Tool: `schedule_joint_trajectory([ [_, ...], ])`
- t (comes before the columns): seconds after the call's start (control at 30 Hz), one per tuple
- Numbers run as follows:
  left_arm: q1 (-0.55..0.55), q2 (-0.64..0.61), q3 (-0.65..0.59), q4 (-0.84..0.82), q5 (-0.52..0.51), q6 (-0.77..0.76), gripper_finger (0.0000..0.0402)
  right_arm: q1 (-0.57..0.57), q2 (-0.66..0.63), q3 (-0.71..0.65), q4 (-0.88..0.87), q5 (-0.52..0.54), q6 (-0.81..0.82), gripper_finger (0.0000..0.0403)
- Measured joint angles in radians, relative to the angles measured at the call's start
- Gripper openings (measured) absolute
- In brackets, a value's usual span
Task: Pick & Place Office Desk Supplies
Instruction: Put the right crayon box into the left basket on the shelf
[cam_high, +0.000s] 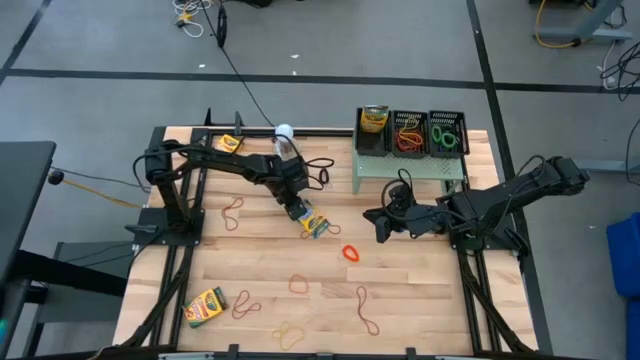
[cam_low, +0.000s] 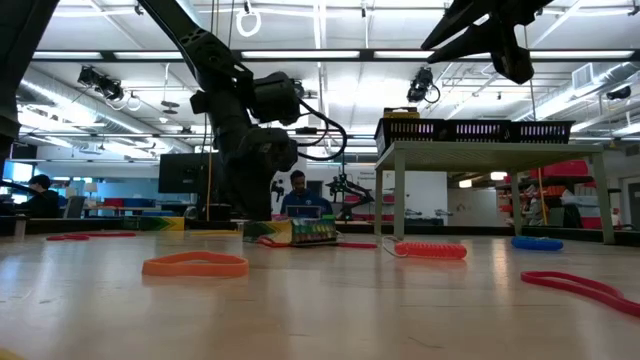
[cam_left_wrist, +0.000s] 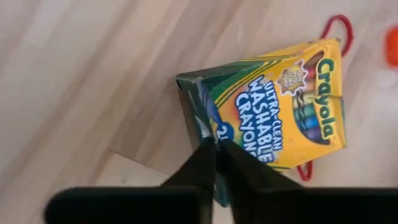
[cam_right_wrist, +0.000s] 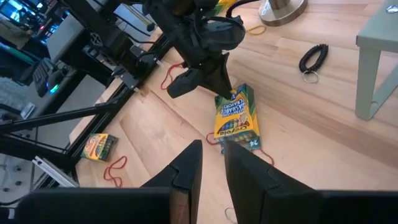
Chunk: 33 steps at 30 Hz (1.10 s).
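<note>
Now, step in hand: picking up the crayon box at mid-table, judging by where the left arm is working.
Spare crayon box (cam_high: 204, 306): lies flat near the table's front left corner, well apart from both arms; leave it for a later pick.
Left gripper (cam_high: 297, 210): down at the near end of the middle crayon box (cam_high: 315, 225); in the left wrist view its fingers (cam_left_wrist: 217, 163) are pressed together at the box's corner with no gap showing.
Grip quality: the fingers look shut on the edge or flap rather than around the body, so I cannot tell whether the box is truly held; a good grasp straddles the narrow sides squarely.
Advice: lift slowly and watch for the box swinging or slipping; if it stays on the table (cam_high: 420, 300), reopen and come down centred over it.
Red rubber band (cam_left_wrist: 336, 28): partly under the box, it may drag along.
Right gripper (cam_high: 380, 228): hovers just right of the box, fingers slightly apart and empty.
Baskets (cam_high: 410, 132): on the green riser (cam_high: 410, 170) at the back right, one already holding a box; carry high enough to clear their rims.
</note>
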Motion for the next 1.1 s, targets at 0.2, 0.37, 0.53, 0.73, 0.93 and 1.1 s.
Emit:
schedule_joint_trajectory([
  [0.2, -0.011, -0.027, -0.002, 0.031, 0.018, -0.042, 0.0006, 0.010, -0.003, 0.000, -0.019, -0.001, 0.085, 0.0078],
  [0.37, -0.038, -0.073, -0.002, 0.065, 0.017, -0.075, 0.0005, 0.046, -0.005, 0.000, -0.090, -0.007, 0.258, 0.0079],
  [0.53, -0.077, -0.092, -0.002, 0.147, 0.019, -0.139, 0.0004, 0.093, 0.009, 0.000, -0.189, -0.004, 0.446, 0.0093],
  [0.73, -0.110, -0.092, -0.018, 0.378, 0.057, -0.232, 0.0003, 0.142, 0.012, -0.018, -0.168, 0.062, 0.530, 0.0105],
  [0.93, -0.117, -0.094, -0.223, 0.900, 0.068, -0.533, 0.0003, 0.144, 0.011, -0.183, 0.170, 0.088, 0.529, 0.0107],
  [1.1, -0.170, -0.094, -0.368, 1.250, -0.151, -0.785, 0.0003, 0.117, 0.010, -0.196, 0.230, 0.089, 0.474, 0.0143],
])
